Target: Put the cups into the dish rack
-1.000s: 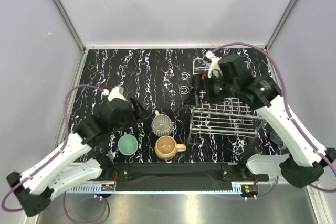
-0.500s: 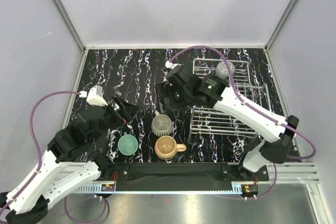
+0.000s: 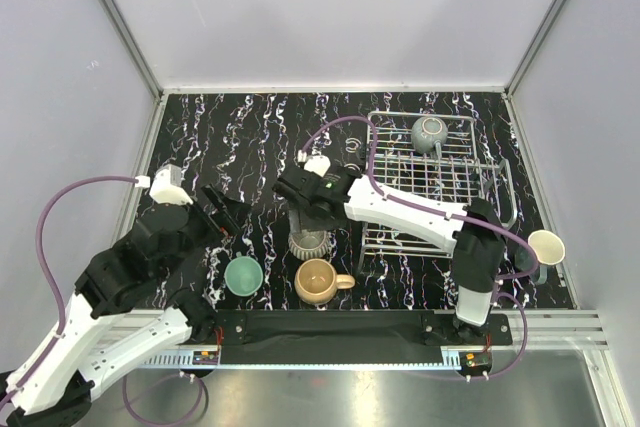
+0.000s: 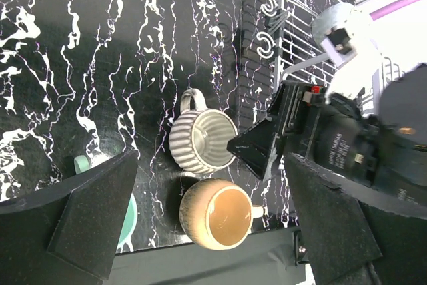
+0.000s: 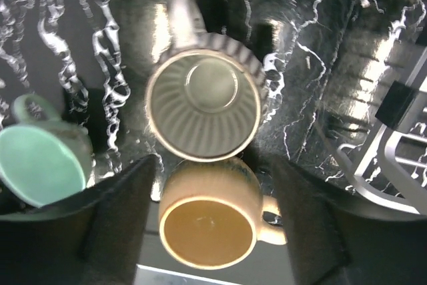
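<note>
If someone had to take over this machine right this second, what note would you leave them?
Left gripper: jaws open, empty, hovering left of the cups.
Right gripper: jaws open, above the ribbed cup, not gripping it.
Cups: the grey-green cup sits at the far end of the rack. The ribbed cup, tan cup and teal-green cup stand upright on the table, left of the rack.
Done: one cup loaded.
Left: the three left of the rack and the cups right of it, probably the ribbed one first.
</note>
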### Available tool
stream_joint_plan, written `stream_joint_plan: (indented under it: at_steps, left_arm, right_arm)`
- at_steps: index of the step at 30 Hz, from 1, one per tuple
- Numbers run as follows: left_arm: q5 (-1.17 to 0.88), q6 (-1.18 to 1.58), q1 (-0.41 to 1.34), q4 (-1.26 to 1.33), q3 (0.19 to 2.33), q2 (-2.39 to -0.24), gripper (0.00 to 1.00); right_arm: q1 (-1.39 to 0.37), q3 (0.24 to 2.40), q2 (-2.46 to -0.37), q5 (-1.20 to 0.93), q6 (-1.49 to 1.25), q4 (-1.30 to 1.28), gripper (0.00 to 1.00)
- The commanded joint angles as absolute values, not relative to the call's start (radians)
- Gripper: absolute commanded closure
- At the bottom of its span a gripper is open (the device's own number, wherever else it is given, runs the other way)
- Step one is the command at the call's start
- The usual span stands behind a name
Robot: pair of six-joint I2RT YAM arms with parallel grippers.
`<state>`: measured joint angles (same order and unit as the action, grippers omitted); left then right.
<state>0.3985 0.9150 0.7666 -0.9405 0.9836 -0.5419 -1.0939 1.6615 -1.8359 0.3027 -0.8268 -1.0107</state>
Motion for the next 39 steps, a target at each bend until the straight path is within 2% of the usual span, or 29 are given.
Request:
stream_joint_plan:
  at_steps: [1,2,22,24,26,31,32,33,39]
  left_arm:
    - [0.408,0.858,0.770,-0.900,0.986,-0.545,0.01]
    - [0.396,0.847,0.770,-0.902,0.992,-0.548,0.01]
    - [0.347,0.804,0.770,-0.890,0.983,-0.555,0.03]
    - [0.345,0.804,0.770,-0.893,0.983,-0.554,0.03]
    - [0.348,0.807,0.770,-0.897,0.983,-0.548,0.03]
    - [0.351,0.805,0.770,-0.911,0.988,-0.548,0.03]
    - [0.351,0.805,0.770,-0.911,0.989,-0.549,0.03]
    - [0.351,0.805,0.770,-0.913,0.991,-0.549,0.04]
    - [0.342,0.810,0.770,-0.914,0.991,-0.554,0.04]
  right_arm:
    - [-1.095,1.641,-1.836,0.379,-0.919,-0.992,0.30]
    - [-1.095,1.643,-1.847,0.382,-0.925,-1.000,0.38]
    - [-1.095,1.603,-1.991,0.416,-0.945,-1.015,0.43]
    - [-1.097,1.601,-2.002,0.425,-0.943,-1.008,0.45]
    - [-1.095,1.591,-2.005,0.434,-0.942,-1.002,0.52]
    - [-1.097,1.588,-2.025,0.428,-0.933,-0.977,0.54]
    - [-1.095,1.592,-2.026,0.428,-0.930,-0.974,0.55]
    - [-1.095,1.597,-2.032,0.431,-0.925,-0.971,0.60]
    - [-1.095,1.577,-1.996,0.423,-0.867,-0.892,0.63]
